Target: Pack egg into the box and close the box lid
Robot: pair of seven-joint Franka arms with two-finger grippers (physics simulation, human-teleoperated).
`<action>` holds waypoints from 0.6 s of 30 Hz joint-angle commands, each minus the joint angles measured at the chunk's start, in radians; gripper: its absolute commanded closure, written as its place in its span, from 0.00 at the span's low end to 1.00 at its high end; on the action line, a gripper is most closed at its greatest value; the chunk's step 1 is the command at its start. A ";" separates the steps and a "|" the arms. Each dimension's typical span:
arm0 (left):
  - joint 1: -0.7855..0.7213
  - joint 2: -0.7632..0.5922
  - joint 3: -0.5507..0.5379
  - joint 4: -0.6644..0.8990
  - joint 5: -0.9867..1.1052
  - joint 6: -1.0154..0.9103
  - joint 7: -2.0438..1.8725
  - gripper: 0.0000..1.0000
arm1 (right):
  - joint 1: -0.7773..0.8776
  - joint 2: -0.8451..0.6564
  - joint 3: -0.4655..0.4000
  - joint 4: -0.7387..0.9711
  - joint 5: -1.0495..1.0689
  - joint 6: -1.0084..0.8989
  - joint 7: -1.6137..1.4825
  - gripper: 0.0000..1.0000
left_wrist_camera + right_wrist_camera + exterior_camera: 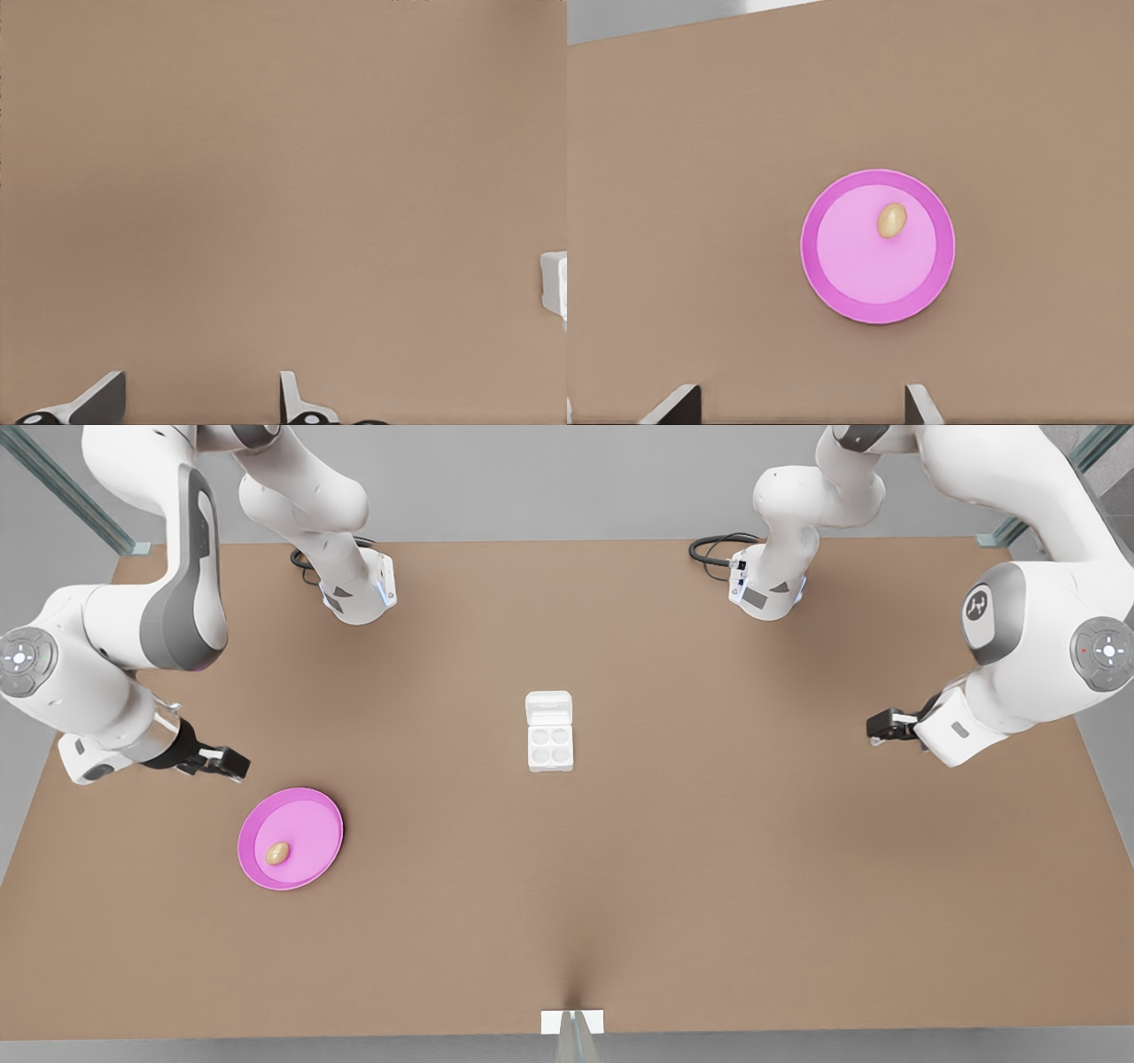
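Near the brown table's [709,868] front-left corner, a tan oval egg [277,854] lies on a round pink plate [310,868]; centrally, the white four-cup carton [550,747] has its lid [548,707] open. Right gripper [232,764] beside the plate and left gripper [877,726] near the opposite edge both hang with fingers apart.

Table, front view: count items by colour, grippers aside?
Pink: 1, the plate
Tan-brown: 1, the egg, lying on the plate
White: 1, the box, its box lid open, all four cups empty
Total: 3
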 commanded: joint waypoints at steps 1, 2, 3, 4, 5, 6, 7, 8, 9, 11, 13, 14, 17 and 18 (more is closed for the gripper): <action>0.000 0.000 0.000 0.000 0.003 0.000 0.002 0.00 | -0.002 -0.001 0.000 -0.001 0.002 -0.002 0.000 0.00; 0.000 0.000 0.000 0.000 0.000 -0.002 0.002 0.00 | -0.002 0.000 0.000 0.001 0.002 -0.002 -0.002 0.00; 0.000 0.002 0.000 0.000 -0.002 0.000 0.000 0.00 | -0.002 0.002 0.000 0.002 0.002 -0.002 0.000 0.00; 0.000 0.022 0.000 0.000 0.000 0.000 0.002 0.00 | -0.004 0.005 0.000 0.005 0.002 0.000 -0.002 0.00; 0.002 0.023 0.003 -0.003 -0.017 0.011 0.007 0.00 | -0.005 0.008 0.000 0.007 0.002 0.000 0.000 0.00; 0.004 0.023 0.003 -0.008 -0.026 0.012 0.010 0.00 | -0.005 0.006 0.000 0.007 0.004 0.000 -0.002 0.00; 0.004 0.023 0.005 -0.012 -0.026 0.011 0.011 0.00 | -0.004 0.008 0.000 0.010 0.004 0.000 -0.002 0.00; 0.004 0.023 0.003 -0.011 -0.026 0.014 0.011 0.00 | -0.005 0.010 0.000 0.010 0.004 0.011 -0.002 0.00; 0.004 0.025 0.005 -0.011 -0.026 0.014 0.011 0.00 | -0.004 0.011 0.000 0.010 0.004 0.025 -0.002 0.00; 0.004 0.031 0.003 -0.009 -0.025 0.015 0.013 0.00 | -0.002 0.025 0.000 0.008 0.002 0.054 -0.003 0.00; 0.004 0.042 0.005 -0.009 -0.025 0.015 0.013 0.00 | -0.001 0.120 0.020 0.017 0.001 0.092 -0.057 0.00; 0.004 0.043 0.005 -0.009 -0.026 0.017 0.013 0.00 | 0.001 0.160 0.020 0.013 0.001 0.150 -0.052 0.00; 0.004 0.065 0.003 -0.005 -0.029 0.020 0.013 0.00 | -0.002 0.204 0.014 -0.216 -0.007 0.600 -0.040 0.00; 0.004 0.066 0.005 -0.005 -0.043 0.020 0.013 0.00 | -0.002 0.197 0.012 -0.349 -0.007 0.830 -0.035 0.00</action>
